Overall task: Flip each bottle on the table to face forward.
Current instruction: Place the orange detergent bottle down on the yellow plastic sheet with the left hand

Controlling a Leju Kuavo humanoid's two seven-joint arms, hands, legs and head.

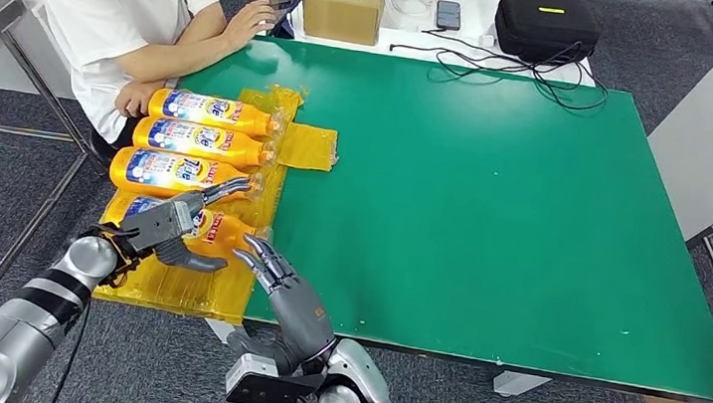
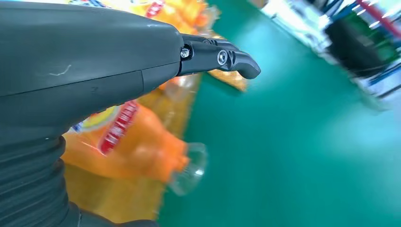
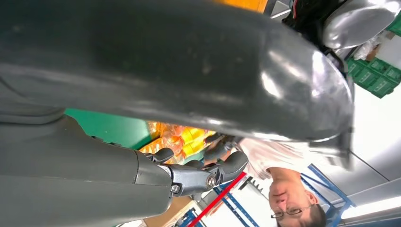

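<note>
Bright, even light (wrist views blurred).

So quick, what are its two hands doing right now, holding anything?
Left hand: over the nearest bottle; holding nothing.
Right hand: open, holding nothing.

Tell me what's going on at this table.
Four orange bottles lie in a row on yellow plastic at the edge of the green table. The robot's left hand is over the nearest bottle; it is not gripping it. Its right hand hovers open beside it. A person sits at the far corner.
</note>
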